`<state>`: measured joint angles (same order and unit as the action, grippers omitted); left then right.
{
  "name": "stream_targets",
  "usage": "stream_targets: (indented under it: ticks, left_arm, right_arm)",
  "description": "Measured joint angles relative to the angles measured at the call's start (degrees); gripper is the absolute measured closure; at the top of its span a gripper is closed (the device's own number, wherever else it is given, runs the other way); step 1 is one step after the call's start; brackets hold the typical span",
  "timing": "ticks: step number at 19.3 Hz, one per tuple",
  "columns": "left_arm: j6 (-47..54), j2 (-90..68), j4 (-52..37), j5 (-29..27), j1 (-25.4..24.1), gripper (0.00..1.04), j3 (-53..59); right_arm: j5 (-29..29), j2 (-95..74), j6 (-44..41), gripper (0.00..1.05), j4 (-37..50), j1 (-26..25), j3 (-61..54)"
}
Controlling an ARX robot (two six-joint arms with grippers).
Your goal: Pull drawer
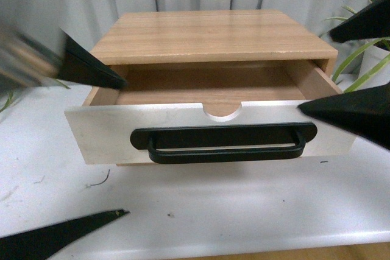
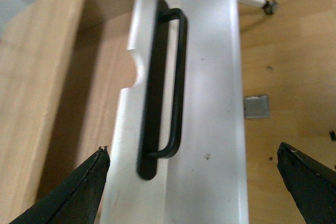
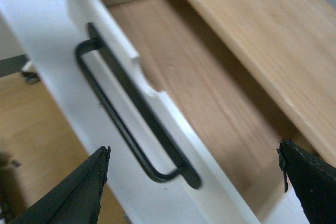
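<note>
Drawer, frame centre, faces camera, long axis horizontal. Only the left wrist view shows the grey floor plate. Left gripper and right gripper are spread wide, empty.

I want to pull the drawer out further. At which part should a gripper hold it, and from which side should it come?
Grip the black bar handle of the drawer near its middle, coming from the front. The bar runs level and stands off the white front, leaving a gap, so one finger can go above and one below. A middle grip should keep the pull straight.
</note>
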<state>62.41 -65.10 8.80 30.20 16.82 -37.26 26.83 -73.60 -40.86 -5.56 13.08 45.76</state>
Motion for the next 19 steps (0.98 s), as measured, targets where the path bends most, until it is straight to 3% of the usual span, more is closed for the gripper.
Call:
stream_targets:
  ticks: [4, 7, 10, 14, 19]
  left_arm:
    - [-16.5, 11.7, -14.3, -3.7, -9.6, 0.07, 11.0]
    - [-29.2, 19.8, -16.7, -3.3, -17.1, 0.07, 18.2]
    - [-42.8, 30.4, -13.1, -0.3, -24.8, 0.07, 22.6]
    - [-60.2, 40.6, -8.4, 0.3, -33.7, 0.07, 26.8]
    - [-65.0, 40.9, -8.5, 0.5, -34.8, 0.07, 26.8]
  right_arm:
    - [-12.2, 14.0, 10.4, 0.07, 13.6, -8.3, -12.7]
    - [-21.2, 24.5, 18.6, 0.07, 15.4, -12.2, -20.0]
    - [-29.1, 35.4, 27.0, 0.07, 14.7, -12.2, -26.7]
    - [-42.7, 44.9, 39.6, 0.07, 15.1, -7.8, -33.2]
    - [-44.9, 44.8, 43.7, 0.07, 15.1, -7.5, -33.7]
